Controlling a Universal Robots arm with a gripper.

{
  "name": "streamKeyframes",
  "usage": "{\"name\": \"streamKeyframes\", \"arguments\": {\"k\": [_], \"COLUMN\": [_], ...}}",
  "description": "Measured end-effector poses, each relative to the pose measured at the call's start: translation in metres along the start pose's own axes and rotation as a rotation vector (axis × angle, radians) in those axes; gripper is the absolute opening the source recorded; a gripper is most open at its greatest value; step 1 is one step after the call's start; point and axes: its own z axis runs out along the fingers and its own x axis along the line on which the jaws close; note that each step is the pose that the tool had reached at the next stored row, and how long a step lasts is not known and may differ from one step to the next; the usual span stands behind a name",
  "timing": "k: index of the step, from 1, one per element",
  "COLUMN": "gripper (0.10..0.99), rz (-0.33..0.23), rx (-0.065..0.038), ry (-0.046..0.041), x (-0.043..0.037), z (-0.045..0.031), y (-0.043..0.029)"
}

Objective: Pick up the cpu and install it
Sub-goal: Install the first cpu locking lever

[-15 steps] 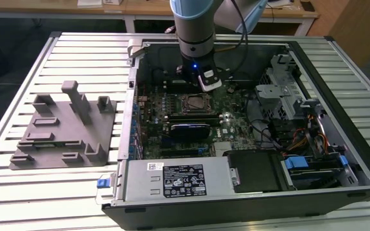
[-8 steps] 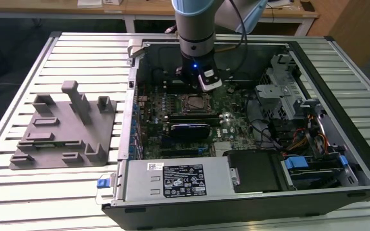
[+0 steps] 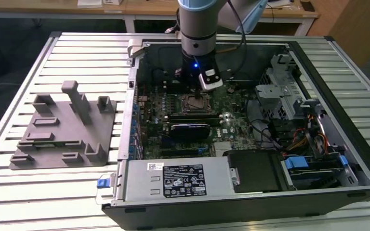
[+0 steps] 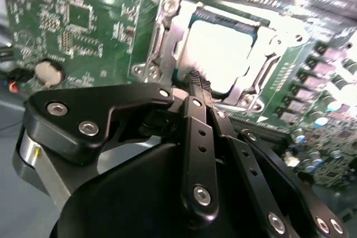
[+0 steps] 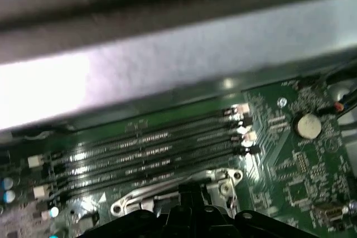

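cpu (image 4: 223, 54) sits flat in its metal socket frame (image 4: 167, 37) on the green motherboard (image 4: 83, 20) in the second wrist view. its pale top shines bright. the gripper (image 4: 196, 82) is just above the near edge of the chip, and its black fingers (image 4: 192, 115) look pressed together with nothing between them. a round silver battery (image 4: 47, 72) lies off to one side on the board.

in the first wrist view, the black tip of the gripper (image 5: 192, 202) pokes in at the edge, right by the silver socket frame (image 5: 167, 193). long dark memory slots (image 5: 145, 149) run across the board past it.

in the exterior view, the arm (image 3: 198, 29) reaches down into the open computer case (image 3: 339, 159). the gripper (image 3: 198, 98) hangs right over the socket (image 3: 192, 103). a grey plastic fixture (image 3: 63, 127) sits on the table (image 3: 18, 192), well apart on the exterior view's left.
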Motion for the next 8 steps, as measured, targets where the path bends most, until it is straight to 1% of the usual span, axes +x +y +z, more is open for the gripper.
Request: {"name": "streamKeyframes", "arguments": {"k": [1, 5, 8], "gripper": [0.106, 0.106, 0.106], "rz": [0.0, -0.001, -0.002], "rx": [0.006, 0.018, 0.032], "ry": [0.0006, 0.0034, 0.0071], "x": [-0.0002, -0.0014, -0.0025], "z": [0.0001, -0.0001, -0.0002], "y": [0.0, -0.0026, -0.0045]}}
